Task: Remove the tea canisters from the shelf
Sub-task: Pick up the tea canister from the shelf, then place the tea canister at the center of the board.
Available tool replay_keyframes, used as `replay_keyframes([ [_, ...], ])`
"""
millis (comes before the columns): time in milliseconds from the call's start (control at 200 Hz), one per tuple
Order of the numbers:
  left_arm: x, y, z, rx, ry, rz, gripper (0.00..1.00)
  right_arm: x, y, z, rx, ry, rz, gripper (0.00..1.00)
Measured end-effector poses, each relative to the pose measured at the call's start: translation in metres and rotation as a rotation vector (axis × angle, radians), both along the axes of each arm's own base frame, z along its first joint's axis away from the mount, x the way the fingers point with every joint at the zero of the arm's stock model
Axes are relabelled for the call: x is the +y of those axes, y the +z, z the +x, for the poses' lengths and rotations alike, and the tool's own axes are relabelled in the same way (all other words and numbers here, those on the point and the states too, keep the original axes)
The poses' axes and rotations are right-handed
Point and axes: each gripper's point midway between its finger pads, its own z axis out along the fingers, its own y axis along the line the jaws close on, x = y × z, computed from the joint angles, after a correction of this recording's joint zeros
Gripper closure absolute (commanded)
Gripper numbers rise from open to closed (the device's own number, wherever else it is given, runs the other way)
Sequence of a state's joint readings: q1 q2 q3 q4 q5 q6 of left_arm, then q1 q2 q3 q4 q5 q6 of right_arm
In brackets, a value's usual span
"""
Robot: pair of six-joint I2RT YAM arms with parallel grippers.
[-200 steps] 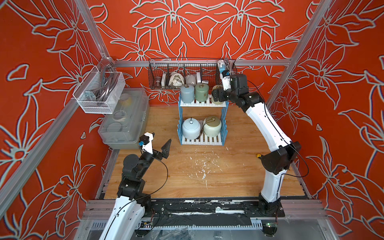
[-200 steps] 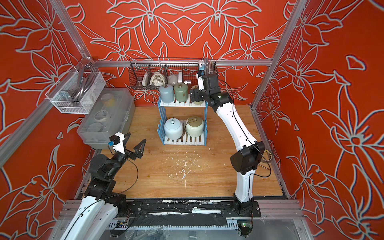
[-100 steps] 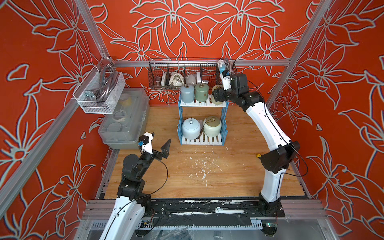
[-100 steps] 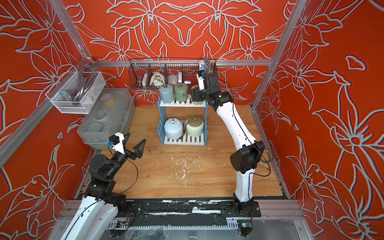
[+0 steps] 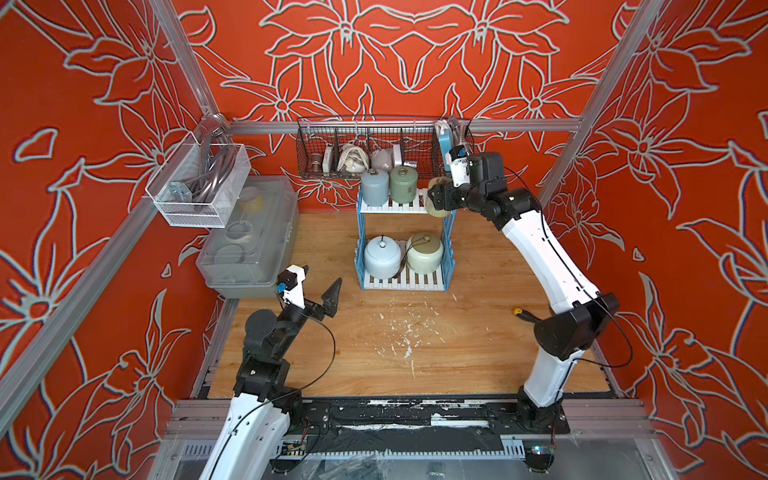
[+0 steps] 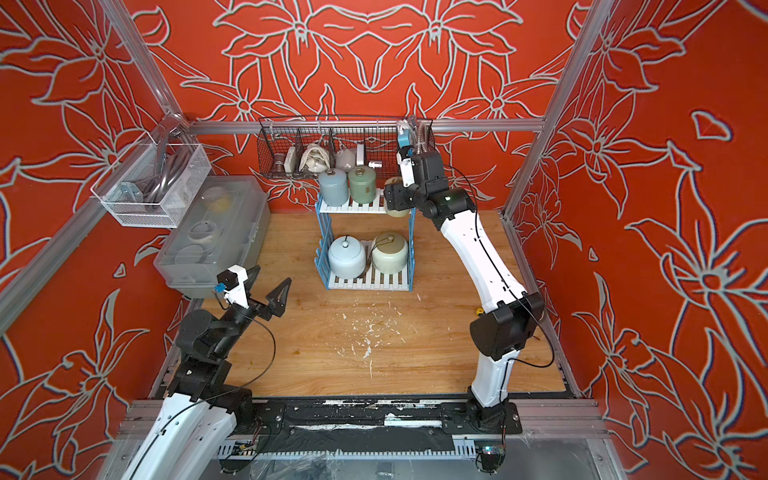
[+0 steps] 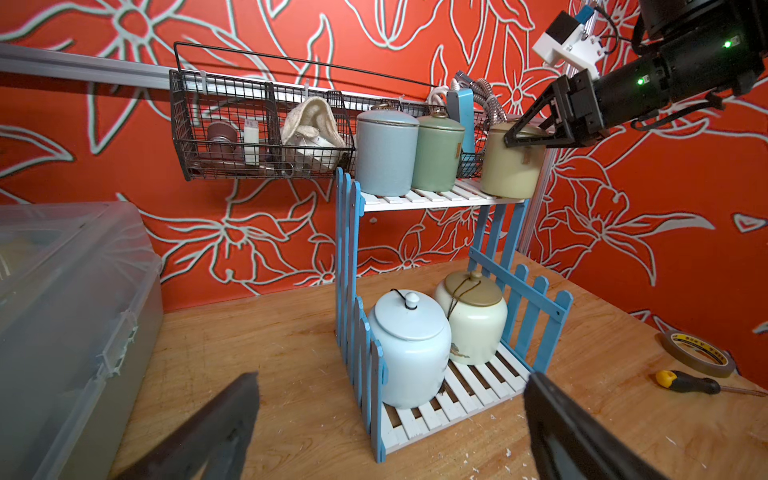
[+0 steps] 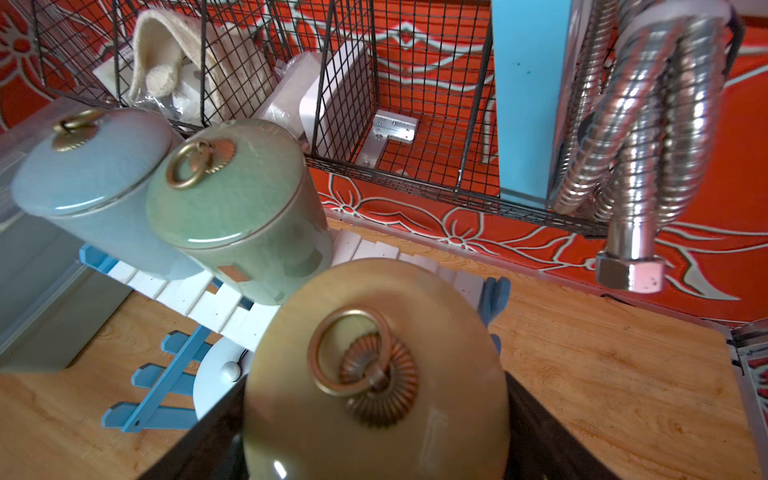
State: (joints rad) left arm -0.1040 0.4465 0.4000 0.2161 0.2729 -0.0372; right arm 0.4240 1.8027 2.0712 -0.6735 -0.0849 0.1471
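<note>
The wooden table (image 5: 374,365) lies under both arms. A cloudy plastic box (image 5: 249,237) stands just beside the left gripper (image 5: 319,286), on its outer side. Ahead of this gripper, well apart from it, is the shelf (image 5: 405,283) with blue fence sides and white slats. A black wire basket (image 5: 305,149) hangs on the wall behind the shelf, just past the right gripper (image 5: 434,199).

The left gripper hovers above the table with its jaws spread wide and nothing between them. The right gripper reaches to the top level of the shelf from the side, and its two black fingers press on both sides of the small cream jar (image 7: 509,170), near the lid, so it is grasping this jar. The jar is a little tilted, with its bottom at the very end of the top level nearest to this arm. I cannot tell whether it rests on the slats.

Beyond the held jar, farther from the right gripper, the green jar (image 7: 436,153) and then the blue-grey jar (image 7: 386,158) stand upright, close together. On the lower level, below this gripper, the pale blue pot (image 7: 411,353) and the big cream pot (image 7: 473,324) sit side by side.

A tape roll (image 7: 698,353) and a screwdriver (image 7: 685,382) lie on the table, well behind the right gripper.
</note>
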Motion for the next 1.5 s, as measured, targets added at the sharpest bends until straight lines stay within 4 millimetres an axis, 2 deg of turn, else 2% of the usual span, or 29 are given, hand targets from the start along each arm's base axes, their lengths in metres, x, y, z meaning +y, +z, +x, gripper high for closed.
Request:
replay_keyframes([
  [155, 0.0, -0.001, 0.0, 0.003, -0.001, -0.002, 0.02, -0.005, -0.003, -0.019, 0.003, 0.013, 0.008, 0.47],
  [320, 0.0, 0.001, 0.0, -0.005, 0.0, 0.003, 0.02, -0.014, 0.004, -0.043, -0.025, 0.02, 0.023, 0.5],
  [540, 0.002, 0.002, 0.0, -0.011, 0.008, 0.009, 0.02, -0.033, 0.018, -0.086, -0.103, 0.024, 0.054, 0.54],
  [656, 0.003, 0.001, 0.001, -0.008, 0.013, 0.009, 0.02, -0.044, 0.011, -0.109, -0.128, 0.023, 0.064, 0.57],
  [776, 0.004, 0.002, 0.001, -0.012, 0.017, 0.01, 0.02, -0.054, -0.006, -0.129, -0.128, 0.022, 0.065, 0.59],
  [976, 0.006, 0.001, 0.001, -0.009, 0.023, 0.01, 0.02, -0.068, -0.051, -0.155, -0.106, 0.008, 0.048, 0.61],
  [1281, 0.006, 0.002, 0.002, -0.014, 0.022, 0.011, 0.02, -0.091, -0.115, -0.178, -0.089, -0.069, 0.048, 0.62],
  [1501, 0.006, 0.002, 0.002, -0.015, 0.024, 0.013, 0.02, -0.113, -0.171, -0.195, -0.04, -0.158, 0.025, 0.64],
])
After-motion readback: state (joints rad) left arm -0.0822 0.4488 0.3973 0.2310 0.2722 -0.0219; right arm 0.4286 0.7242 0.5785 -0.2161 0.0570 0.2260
